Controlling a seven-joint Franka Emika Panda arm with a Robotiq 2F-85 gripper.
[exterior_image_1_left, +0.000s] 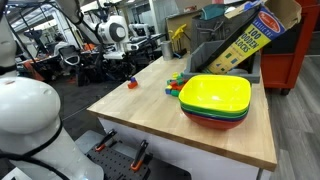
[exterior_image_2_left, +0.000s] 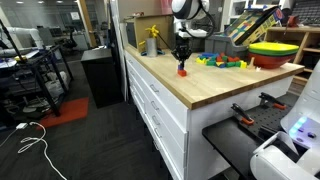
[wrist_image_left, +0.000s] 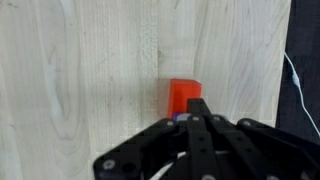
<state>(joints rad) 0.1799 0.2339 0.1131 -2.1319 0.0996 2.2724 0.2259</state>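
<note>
A small red block lies on the light wooden tabletop, near the table's edge. My gripper hangs right above it with its black fingers pressed together, nothing between them; the fingertips overlap the block's near end in the wrist view. Whether they touch it I cannot tell. In both exterior views the gripper points straight down over the red block, and from the opposite side the gripper stands above the block near the table's side edge.
Several coloured blocks lie further along the table. A stack of bowls with a yellow one on top sits near the front. A wooden-blocks box leans behind it. A yellow object stands at the back.
</note>
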